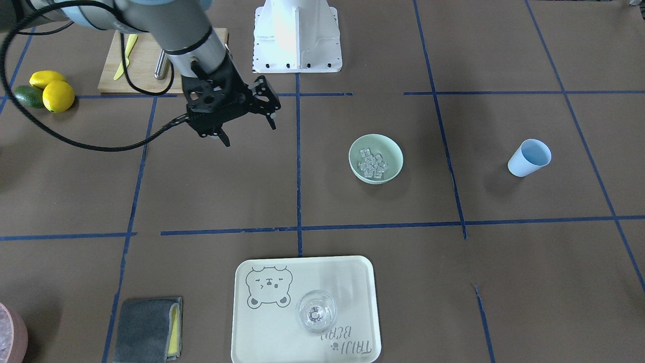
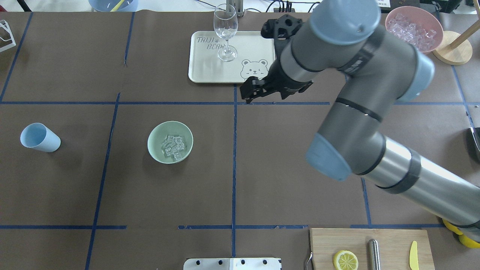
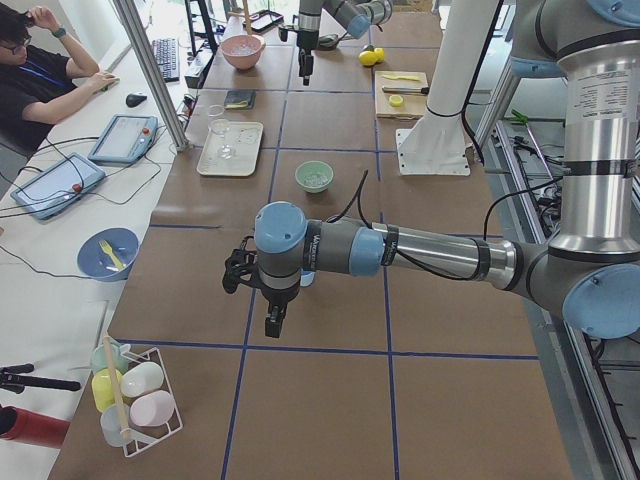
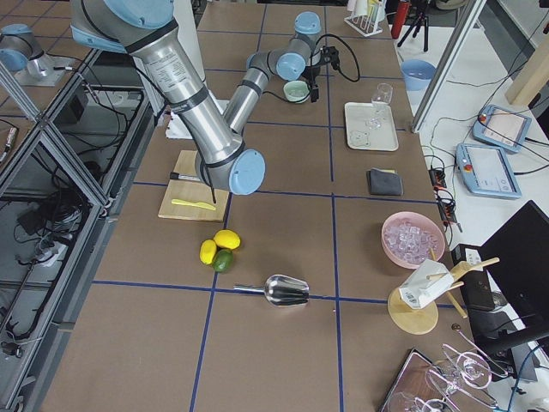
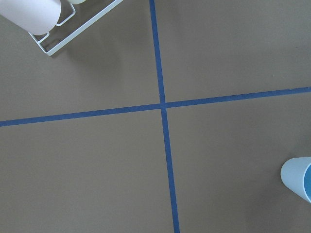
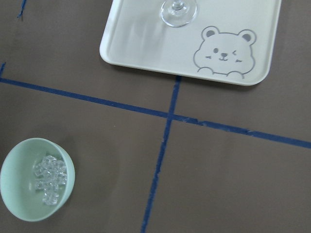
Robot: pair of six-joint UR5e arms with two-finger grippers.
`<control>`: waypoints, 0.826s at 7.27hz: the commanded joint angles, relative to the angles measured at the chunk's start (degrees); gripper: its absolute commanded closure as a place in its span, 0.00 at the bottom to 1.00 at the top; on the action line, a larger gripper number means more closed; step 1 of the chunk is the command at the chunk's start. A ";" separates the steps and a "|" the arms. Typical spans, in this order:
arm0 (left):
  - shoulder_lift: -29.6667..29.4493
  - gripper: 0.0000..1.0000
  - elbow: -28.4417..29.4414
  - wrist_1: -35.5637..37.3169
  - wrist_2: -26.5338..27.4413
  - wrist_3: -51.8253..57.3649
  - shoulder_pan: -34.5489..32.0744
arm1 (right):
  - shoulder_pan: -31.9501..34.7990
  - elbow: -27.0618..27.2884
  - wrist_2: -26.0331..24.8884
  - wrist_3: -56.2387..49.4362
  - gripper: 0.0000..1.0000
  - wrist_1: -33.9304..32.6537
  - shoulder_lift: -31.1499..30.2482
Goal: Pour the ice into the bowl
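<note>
The pale mint-green bowl (image 1: 398,169) stands left of the table's middle line in the overhead view, bowl (image 2: 155,148), with the ice (image 1: 372,164) heaped inside as small clear cubes, ice (image 2: 173,145). In the right wrist view the bowl (image 6: 17,206) and ice (image 6: 49,178) sit at the lower left. My right gripper (image 1: 249,132) hangs open and empty above the table near the tray, well away from the bowl. My left gripper (image 3: 275,318) shows only in the left view, out past the light blue cup (image 2: 39,137). It is open.
A cream tray (image 2: 204,71) carries a clear wine glass (image 2: 226,33). A pink container of crushed ice (image 2: 413,27) stands at the far right. A cutting board (image 2: 390,240), lemons (image 1: 55,93), a grey cloth (image 1: 146,330) and a metal scoop (image 4: 283,290) lie around the edges.
</note>
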 commanded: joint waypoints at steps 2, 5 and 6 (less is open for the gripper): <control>-0.09 0.00 -0.46 -0.08 -0.43 0.07 0.00 | -9.41 -23.49 -11.40 11.81 0.01 3.86 17.71; -0.44 0.00 -0.46 -0.17 -0.43 0.07 0.00 | -11.62 -36.05 -12.40 12.01 0.09 13.30 19.43; -0.44 0.00 -0.46 -0.26 -0.43 0.07 0.09 | -12.15 -36.23 -12.32 11.93 0.24 13.30 19.08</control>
